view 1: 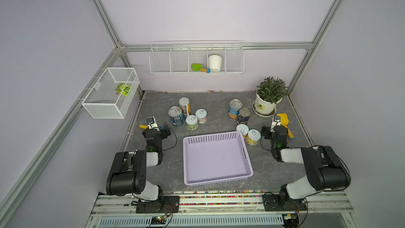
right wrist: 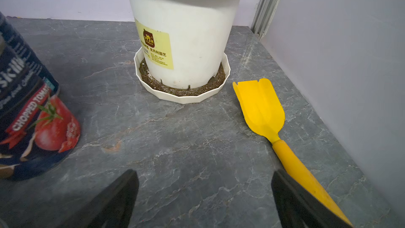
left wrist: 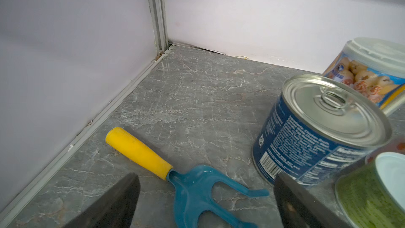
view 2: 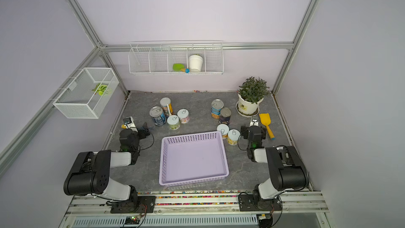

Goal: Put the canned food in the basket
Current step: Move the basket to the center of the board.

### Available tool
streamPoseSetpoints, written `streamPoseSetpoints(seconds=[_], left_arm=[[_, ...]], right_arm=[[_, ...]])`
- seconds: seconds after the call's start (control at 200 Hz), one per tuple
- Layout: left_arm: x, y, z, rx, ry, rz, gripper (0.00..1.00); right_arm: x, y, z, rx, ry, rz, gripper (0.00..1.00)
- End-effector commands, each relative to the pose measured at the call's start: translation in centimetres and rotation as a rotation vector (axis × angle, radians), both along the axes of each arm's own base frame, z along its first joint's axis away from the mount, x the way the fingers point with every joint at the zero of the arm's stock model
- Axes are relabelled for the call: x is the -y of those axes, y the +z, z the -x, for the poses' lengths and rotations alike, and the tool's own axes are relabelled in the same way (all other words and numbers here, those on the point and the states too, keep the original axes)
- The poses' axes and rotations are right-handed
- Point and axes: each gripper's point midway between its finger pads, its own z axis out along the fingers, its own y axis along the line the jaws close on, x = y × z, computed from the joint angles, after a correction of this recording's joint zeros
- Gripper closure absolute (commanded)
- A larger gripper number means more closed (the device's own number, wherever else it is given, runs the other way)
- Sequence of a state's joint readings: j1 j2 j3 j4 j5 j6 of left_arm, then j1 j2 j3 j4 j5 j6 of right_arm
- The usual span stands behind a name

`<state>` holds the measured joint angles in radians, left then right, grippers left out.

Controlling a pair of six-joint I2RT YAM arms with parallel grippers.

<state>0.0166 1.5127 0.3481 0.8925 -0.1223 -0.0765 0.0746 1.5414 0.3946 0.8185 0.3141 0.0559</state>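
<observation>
The lilac basket [view 1: 210,137] [view 2: 190,138] lies mid-table with nothing in it. Beyond its left corner stand several cans: a blue-label can [view 1: 176,115] [left wrist: 317,132], a tall colourful can [view 1: 184,105], and two short ones, green [view 1: 192,122] and pink [view 1: 201,115]. At its right corner are two short cans [view 1: 242,130] [view 1: 253,137], with a blue can [view 1: 235,109] and a dark tomato can [view 1: 243,116] [right wrist: 28,117] behind them. My left gripper [view 1: 157,126] [left wrist: 206,176] is open, low, left of the blue-label can. My right gripper [view 1: 272,126] [right wrist: 205,174] is open over bare table, right of the short cans.
A blue toy fork [left wrist: 197,191] with a yellow handle lies under the left gripper. A yellow shovel [view 1: 283,120] [right wrist: 260,106] lies beside the right gripper, near the right wall. A potted plant [view 1: 265,106] [right wrist: 186,40] stands at the back right. Wire racks [view 1: 196,59] hang on the walls.
</observation>
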Motion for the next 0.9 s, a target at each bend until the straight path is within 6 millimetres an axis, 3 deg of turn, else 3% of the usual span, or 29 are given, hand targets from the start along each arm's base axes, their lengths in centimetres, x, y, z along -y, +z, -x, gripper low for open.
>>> streamPoseSetpoints(seconds=[0.0,0.68,0.755,0.835,0.895], left_arm=[[0.3,1.0,-0.4,0.031,-0.013,0.001,0.0],[0.3,1.0,-0.4,0.03,-0.013,0.001,0.0],[0.2,1.0,-0.3,0.031,-0.01,0.003,0.0],[-1.4,1.6,0.3,0.048,0.094,0.019,0.0],[-0.8,2.3,0.8,0.08,0.059,0.004,0.0]], right_arm=[[-0.2,0.9,-0.2,0.025,-0.002,-0.006,0.01],[-0.2,0.9,-0.1,0.026,-0.001,-0.005,0.01],[0.6,2.2,0.1,0.073,-0.049,0.009,0.01],[3.2,3.8,1.2,0.024,-0.236,0.022,0.01],[4.3,5.7,2.0,0.02,-0.32,0.005,0.01]])
